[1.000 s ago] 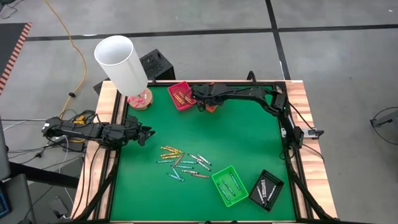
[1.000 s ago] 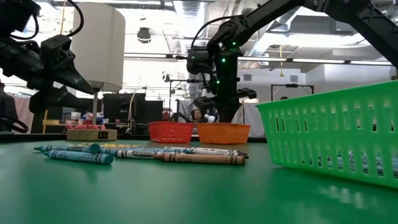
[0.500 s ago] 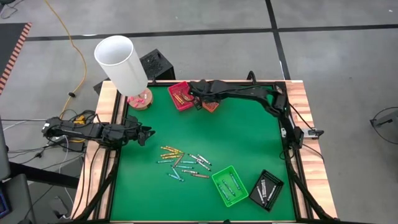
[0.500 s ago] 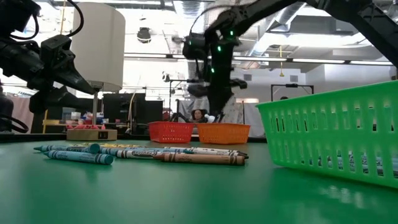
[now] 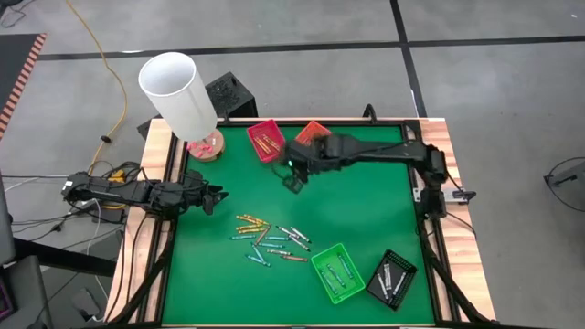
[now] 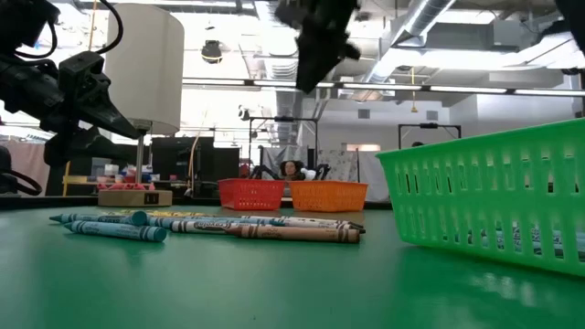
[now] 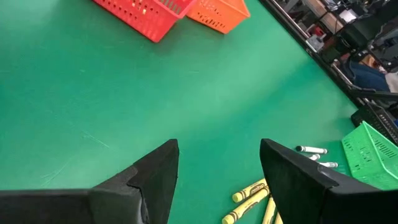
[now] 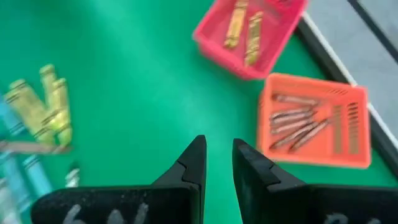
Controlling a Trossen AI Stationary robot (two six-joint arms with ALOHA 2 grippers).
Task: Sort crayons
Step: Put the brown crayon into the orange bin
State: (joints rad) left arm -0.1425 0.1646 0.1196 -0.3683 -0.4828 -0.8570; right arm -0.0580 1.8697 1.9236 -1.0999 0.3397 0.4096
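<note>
Red tray (image 5: 266,140) and orange tray (image 5: 313,133) adjoin at the far edge; green tray (image 5: 337,272) and black tray (image 5: 392,278) sit near; lamp (image 5: 179,96) at the far-left corner.

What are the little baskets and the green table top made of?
The green basket looks like moulded plastic: thin slotted walls you can see through, slightly glossy. The orange basket has the same slotted plastic look. The green table top seems a smooth, matte mat or coated board, with soft reflections; which one is hard to tell.
</note>
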